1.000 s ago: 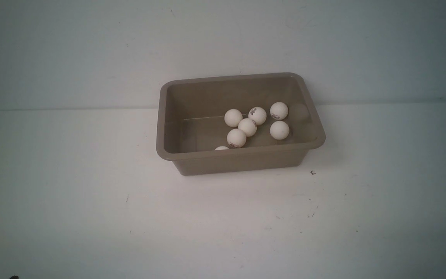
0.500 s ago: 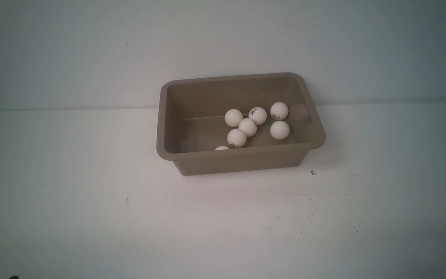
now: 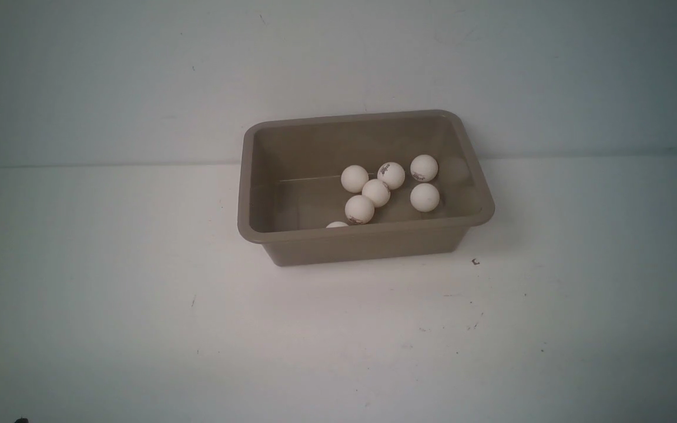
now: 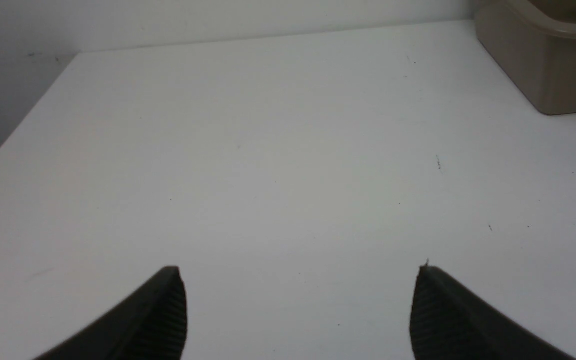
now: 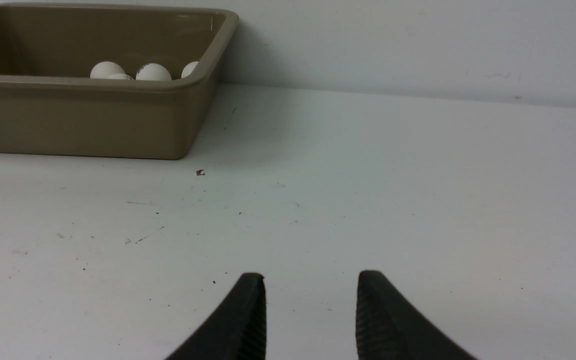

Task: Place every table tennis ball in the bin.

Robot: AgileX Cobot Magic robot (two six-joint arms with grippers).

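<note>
The taupe-brown bin (image 3: 362, 234) stands at the middle back of the white table (image 3: 138, 305). Several white table tennis balls (image 3: 375, 192) lie on its floor toward its right half, and one (image 3: 337, 224) peeks over the near wall. Neither gripper shows in the front view. In the left wrist view my left gripper (image 4: 299, 270) stands wide open over bare table, with the bin's corner (image 4: 553, 75) far off. In the right wrist view my right gripper (image 5: 312, 275) has a narrow gap between its fingers, nothing in it, and the bin (image 5: 83, 120) with its balls (image 5: 153, 72) lies well ahead.
A pale wall (image 3: 138, 82) rises right behind the table and the bin. A tiny dark fleck (image 3: 475, 262) lies on the table beside the bin's front right corner. The table's left edge (image 4: 13, 135) shows in the left wrist view.
</note>
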